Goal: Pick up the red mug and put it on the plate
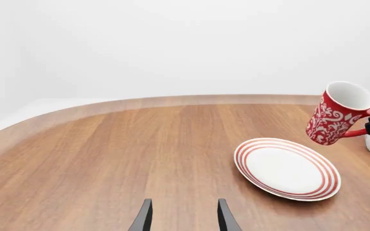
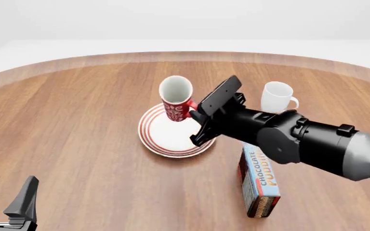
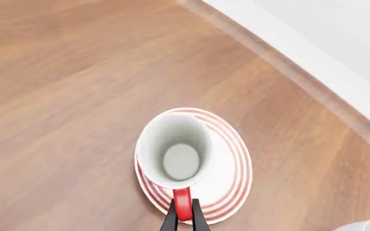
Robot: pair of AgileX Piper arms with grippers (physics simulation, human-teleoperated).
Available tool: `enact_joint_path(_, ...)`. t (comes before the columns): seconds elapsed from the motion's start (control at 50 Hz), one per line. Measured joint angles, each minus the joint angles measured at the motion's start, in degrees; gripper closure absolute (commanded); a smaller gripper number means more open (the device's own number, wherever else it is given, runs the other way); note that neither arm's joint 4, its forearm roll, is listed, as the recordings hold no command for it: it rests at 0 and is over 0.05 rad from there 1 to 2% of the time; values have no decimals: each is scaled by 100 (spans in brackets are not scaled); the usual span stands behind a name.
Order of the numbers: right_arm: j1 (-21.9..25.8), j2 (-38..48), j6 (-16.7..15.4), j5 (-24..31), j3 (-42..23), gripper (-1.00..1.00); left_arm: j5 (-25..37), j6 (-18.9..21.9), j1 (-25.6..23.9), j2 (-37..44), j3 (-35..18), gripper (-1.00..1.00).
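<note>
Over at the near left corner, the left claw [image 2: 8,197] is parked just above the counter [image 2: 75,125] with its fingers spread and nothing between them, so it's released and well apart from everything else.

Around the middle of the counter, the plate [image 2: 165,137] is laid flat, white with red rings round the rim. The red mug [image 2: 175,98] is held up in the air above the plate's far part, not touching it as far as can be seen from the left wrist view, where it's clearly lifted and tilted with its open mouth tipped up and away. It's gripped by its red loop handle: the right claw [image 3: 183,216] is clenched on that handle, with both thin fingers pressed against it in the right wrist view. From that same view the mug's white inside is looked straight into, with the plate ringed underneath it.

To the right of the plate, a plain white mug [image 2: 277,96] is set upright on the far side, handle pointing right. Nearer and still to the right, a chocolate pudding box [image 2: 259,185] is lying on the counter, partly hidden under the right arm.
</note>
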Motion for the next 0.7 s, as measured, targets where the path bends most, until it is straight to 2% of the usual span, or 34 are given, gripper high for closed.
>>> enact_joint_path(0.38, -310, 599, -82, -282, -353, 100, 0, 0, 0, 0, 0, -100)
enact_joint_path(0.7, -439, 889, -59, -506, -391, 100, 0, 0, 0, 0, 0, -100)
